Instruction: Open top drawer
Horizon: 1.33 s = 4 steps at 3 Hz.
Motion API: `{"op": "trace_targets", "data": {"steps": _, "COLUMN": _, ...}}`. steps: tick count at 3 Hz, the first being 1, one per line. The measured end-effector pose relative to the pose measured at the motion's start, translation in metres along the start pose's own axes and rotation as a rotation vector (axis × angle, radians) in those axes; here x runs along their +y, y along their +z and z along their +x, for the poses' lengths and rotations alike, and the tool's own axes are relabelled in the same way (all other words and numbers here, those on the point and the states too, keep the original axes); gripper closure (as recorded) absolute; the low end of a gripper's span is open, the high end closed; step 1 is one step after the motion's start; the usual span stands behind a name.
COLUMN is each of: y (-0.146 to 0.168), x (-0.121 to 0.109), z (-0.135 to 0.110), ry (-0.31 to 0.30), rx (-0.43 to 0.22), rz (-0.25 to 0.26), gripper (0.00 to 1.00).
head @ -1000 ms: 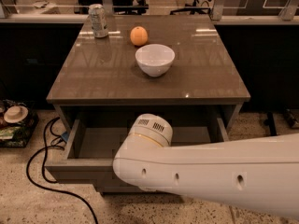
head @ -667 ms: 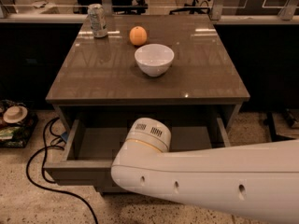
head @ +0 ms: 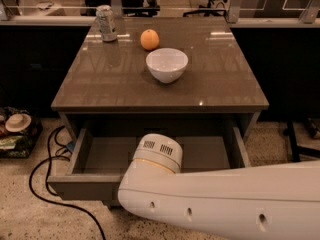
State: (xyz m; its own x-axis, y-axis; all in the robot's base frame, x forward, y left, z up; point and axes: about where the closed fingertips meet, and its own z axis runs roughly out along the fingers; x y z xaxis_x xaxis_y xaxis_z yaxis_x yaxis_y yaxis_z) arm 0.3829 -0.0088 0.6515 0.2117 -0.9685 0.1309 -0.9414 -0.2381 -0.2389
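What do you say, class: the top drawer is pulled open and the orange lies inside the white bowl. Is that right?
Not quite. The top drawer is pulled open, but the orange lies on the tabletop behind the white bowl, not inside it, as the camera view shows. The gripper is out of sight, hidden behind the white arm at the drawer's front.

On the glossy brown square desk [head: 225,84], a silver drinks can [head: 106,23] stood at the far left. A round orange [head: 149,39] sat to its right, with a white ceramic bowl [head: 167,64] just before the orange. Below the desktop, the grey-beige top drawer [head: 80,186] projected forward. A white plastic robot arm [head: 225,204] crossed before it from the right, hiding the gripper and its jaws.
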Motion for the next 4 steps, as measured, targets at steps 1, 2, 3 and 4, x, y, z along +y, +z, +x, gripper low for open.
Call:
{"op": "trace_targets", "data": {"steps": 1, "y": 0.002, "x": 0.001, "z": 0.000, "ry": 0.000, "rx": 0.000, "rz": 0.000, "gripper": 1.00}}
{"op": "trace_targets", "data": {"steps": 2, "y": -0.004, "x": 0.007, "z": -0.002, "ry": 0.004, "rx": 0.017, "rz": 0.028, "gripper": 1.00}}
{"op": "trace_targets", "data": {"steps": 3, "y": -0.004, "x": 0.008, "z": -0.002, "ry": 0.004, "rx": 0.017, "rz": 0.028, "gripper": 1.00}}
{"op": "trace_targets", "data": {"steps": 4, "y": -0.012, "x": 0.015, "z": -0.003, "ry": 0.010, "rx": 0.036, "rz": 0.059, "gripper": 1.00}}
